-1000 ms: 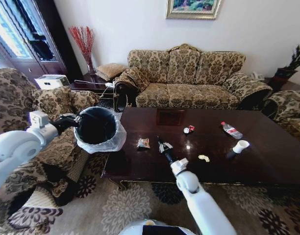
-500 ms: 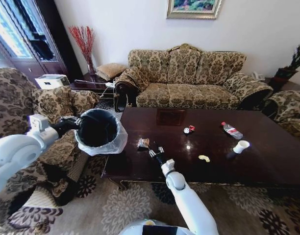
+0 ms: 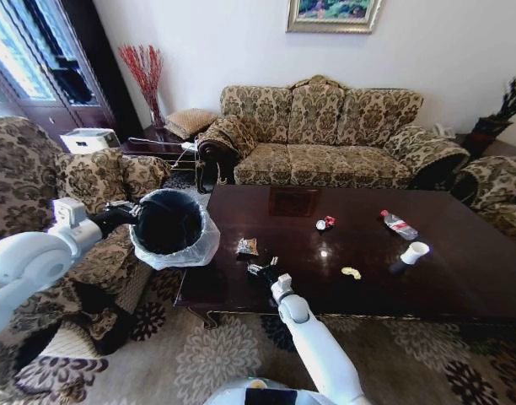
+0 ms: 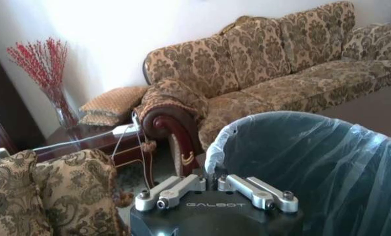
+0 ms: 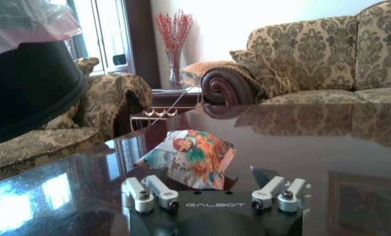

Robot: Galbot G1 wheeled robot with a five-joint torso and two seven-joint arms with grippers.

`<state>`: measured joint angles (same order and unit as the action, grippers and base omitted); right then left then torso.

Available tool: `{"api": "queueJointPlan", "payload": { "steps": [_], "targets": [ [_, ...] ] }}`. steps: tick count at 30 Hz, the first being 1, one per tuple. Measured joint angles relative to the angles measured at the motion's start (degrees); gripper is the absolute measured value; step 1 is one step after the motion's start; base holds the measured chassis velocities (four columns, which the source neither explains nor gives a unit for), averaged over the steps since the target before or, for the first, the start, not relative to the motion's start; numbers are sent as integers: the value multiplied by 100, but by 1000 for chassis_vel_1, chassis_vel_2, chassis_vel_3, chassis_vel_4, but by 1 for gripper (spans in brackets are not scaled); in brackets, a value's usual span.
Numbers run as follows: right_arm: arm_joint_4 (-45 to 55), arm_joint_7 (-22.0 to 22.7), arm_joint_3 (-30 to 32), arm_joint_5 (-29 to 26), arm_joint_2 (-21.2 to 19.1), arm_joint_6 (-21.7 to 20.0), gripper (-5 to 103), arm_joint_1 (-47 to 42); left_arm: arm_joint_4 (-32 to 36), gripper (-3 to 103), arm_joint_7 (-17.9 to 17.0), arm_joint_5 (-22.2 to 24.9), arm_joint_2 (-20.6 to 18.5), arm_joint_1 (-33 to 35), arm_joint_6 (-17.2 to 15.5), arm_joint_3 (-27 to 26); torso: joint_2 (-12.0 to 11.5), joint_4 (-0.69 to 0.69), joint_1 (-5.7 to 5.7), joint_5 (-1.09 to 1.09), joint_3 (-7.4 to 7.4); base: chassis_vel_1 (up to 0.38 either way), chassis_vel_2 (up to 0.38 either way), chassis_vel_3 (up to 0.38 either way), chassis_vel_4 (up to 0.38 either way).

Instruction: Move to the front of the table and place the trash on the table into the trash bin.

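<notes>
My left gripper (image 3: pixel 130 213) is shut on the rim of the trash bin (image 3: pixel 168 224), a dark round bin with a translucent bag (image 4: pixel 313 162), held off the table's left end. My right gripper (image 3: pixel 258 268) stands open low over the dark glossy table (image 3: pixel 460 270), just short of a colourful snack packet (image 3: pixel 247 246). In the right wrist view the packet (image 5: pixel 194 156) lies between and slightly ahead of the spread fingers (image 5: pixel 149 191). More trash lies farther right: a red-white wrapper (image 3: pixel 325 223), a clear bottle (image 3: pixel 399 224), a white paper cup (image 3: pixel 414 251) and a yellowish scrap (image 3: pixel 351 272).
A patterned sofa (image 3: pixel 325 135) stands behind the table and an armchair (image 3: pixel 39 186) sits beside the bin on the left. Another armchair (image 3: pixel 502 194) is at the far right. A patterned carpet (image 3: pixel 207 354) lies in front of the table.
My right gripper has swung left and back toward the table's front edge, ending just short of the snack packet. The left arm and bin have barely moved.
</notes>
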<state>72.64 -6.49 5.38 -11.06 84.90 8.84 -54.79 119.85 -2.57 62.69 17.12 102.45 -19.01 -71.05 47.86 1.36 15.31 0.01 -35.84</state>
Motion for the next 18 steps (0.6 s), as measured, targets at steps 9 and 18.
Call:
{"api": "queueJointPlan", "payload": {
  "steps": [9, 18],
  "targets": [
    [-156, -38, -16, 0, 46, -5, 52, 111, -76, 4, 3, 9, -28, -17, 7, 45, 1, -1, -1, -3, 1, 0, 0, 0, 0],
    [-194, -31, -22, -82, 44, -84, 15, 125, -94, 4, 7, 13, -9, -20, 24, 80, 2, 0, -1, -1, 2, 0, 0, 0, 0]
  ]
}}
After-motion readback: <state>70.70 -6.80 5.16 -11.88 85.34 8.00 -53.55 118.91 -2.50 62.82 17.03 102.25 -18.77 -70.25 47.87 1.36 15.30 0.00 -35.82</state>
